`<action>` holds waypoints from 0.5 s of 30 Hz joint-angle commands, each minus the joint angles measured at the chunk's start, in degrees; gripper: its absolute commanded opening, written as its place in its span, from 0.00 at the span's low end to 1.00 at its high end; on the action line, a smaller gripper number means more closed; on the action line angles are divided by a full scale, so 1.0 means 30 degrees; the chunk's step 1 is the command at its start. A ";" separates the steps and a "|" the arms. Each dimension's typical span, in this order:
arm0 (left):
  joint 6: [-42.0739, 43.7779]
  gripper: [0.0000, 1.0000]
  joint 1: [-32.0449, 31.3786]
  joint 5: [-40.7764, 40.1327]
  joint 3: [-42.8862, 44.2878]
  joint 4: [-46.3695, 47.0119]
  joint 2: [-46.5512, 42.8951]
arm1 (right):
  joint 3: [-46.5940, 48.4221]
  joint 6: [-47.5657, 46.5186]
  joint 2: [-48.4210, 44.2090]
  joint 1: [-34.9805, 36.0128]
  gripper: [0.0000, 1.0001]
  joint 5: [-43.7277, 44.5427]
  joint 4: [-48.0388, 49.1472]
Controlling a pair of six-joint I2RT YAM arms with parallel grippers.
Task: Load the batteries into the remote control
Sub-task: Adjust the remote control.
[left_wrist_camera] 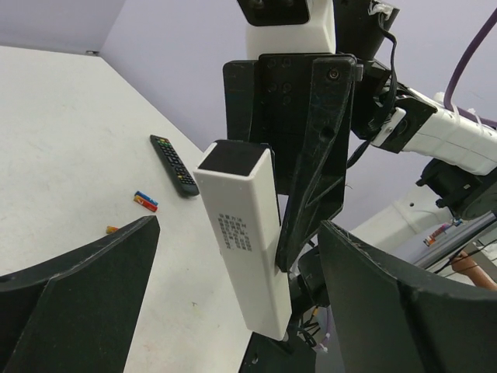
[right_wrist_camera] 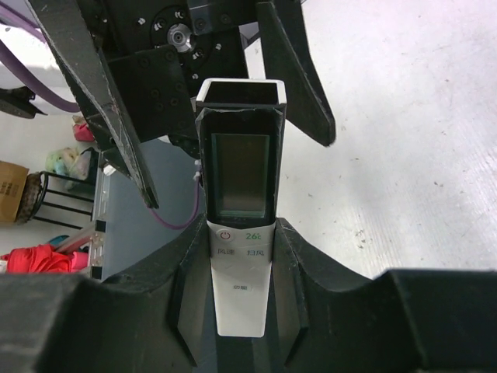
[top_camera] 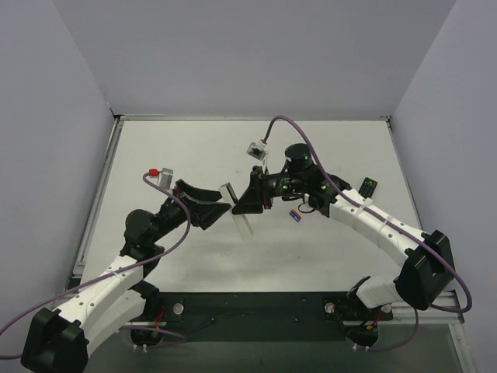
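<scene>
Slanting remote control (right_wrist_camera: 241, 210) clamped in right pincer (top_camera: 252, 200), far end between wide-spread left pincer (top_camera: 225, 206).

Two remotes are showing: one white remote (left_wrist_camera: 241, 233) and one black remote (left_wrist_camera: 174, 165). Three small pieces are lying on the table (left_wrist_camera: 62, 116): one blue cylinder (left_wrist_camera: 148, 198), one red cylinder (left_wrist_camera: 144, 204), one orange-red bit (left_wrist_camera: 112, 229), partly hidden.

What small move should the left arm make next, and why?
Probably close the left fingers on the remote control: the right fingers hold it in the air, and the open left fingers flank its free end without touching.
</scene>
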 commanded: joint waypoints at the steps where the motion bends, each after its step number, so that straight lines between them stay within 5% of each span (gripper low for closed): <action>1: -0.1117 0.93 -0.0495 0.0533 0.0896 0.2739 0.0853 | -0.0003 0.0225 -0.0392 0.0344 0.03 -0.1262 0.1959; 11: -0.3140 0.69 -0.0934 0.0328 0.0544 0.5436 0.2553 | -0.0706 0.0429 -0.0186 0.0666 0.03 -0.1641 0.3100; 15: -0.3404 0.41 -0.1141 -0.0342 0.0193 0.5964 0.2496 | -0.0910 0.0664 -0.0010 0.0637 0.08 -0.1585 0.3569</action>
